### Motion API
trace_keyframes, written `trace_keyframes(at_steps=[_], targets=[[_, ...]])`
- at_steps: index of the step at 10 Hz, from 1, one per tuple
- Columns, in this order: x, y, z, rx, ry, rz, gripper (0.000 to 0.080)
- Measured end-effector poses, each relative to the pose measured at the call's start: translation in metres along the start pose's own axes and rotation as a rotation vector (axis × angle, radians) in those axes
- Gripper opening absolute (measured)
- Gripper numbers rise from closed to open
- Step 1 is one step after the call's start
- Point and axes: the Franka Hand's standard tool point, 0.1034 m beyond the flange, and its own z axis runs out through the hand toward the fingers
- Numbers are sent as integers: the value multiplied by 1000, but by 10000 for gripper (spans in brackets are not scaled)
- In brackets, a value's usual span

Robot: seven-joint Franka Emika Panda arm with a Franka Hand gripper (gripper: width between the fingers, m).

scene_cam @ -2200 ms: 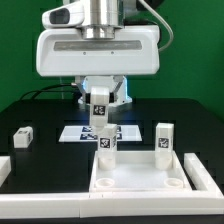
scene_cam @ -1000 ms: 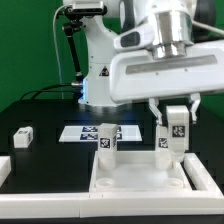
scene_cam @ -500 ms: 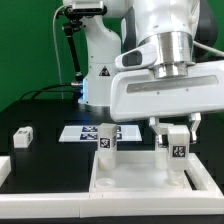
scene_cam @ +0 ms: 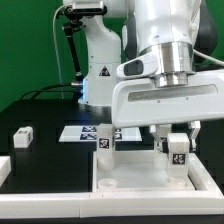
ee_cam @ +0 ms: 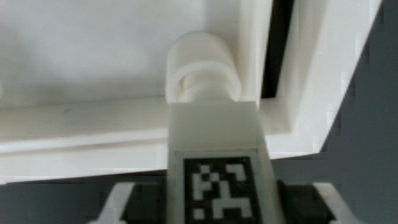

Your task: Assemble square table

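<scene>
The square table slab (scene_cam: 135, 178) lies at the front, rim up. One tagged white peg leg (scene_cam: 106, 140) stands upright at its far corner on the exterior view's left. My gripper (scene_cam: 177, 150) is shut on another tagged leg (scene_cam: 178, 151) at the slab's near corner on the exterior view's right, holding it upright. In the wrist view the held leg (ee_cam: 217, 130) runs down between my fingers (ee_cam: 128, 205) onto the slab's corner (ee_cam: 107, 60). A loose leg (scene_cam: 21, 135) lies on the table at the exterior view's left.
The marker board (scene_cam: 78, 132) lies behind the slab. A white rail end (scene_cam: 4, 168) sits at the exterior view's left edge, another (scene_cam: 208, 172) at the right. The robot base (scene_cam: 97, 60) stands at the back.
My gripper has moved from the middle to the exterior view's right, carrying the leg to the slab's near right corner, and come lower over the last second.
</scene>
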Motion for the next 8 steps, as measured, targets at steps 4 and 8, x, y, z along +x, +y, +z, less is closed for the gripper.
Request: trace_keyframes(at_steps=[4, 8], targets=[[-7, -2, 6, 0, -11, -6, 290], [-7, -2, 6, 0, -11, -14, 526]])
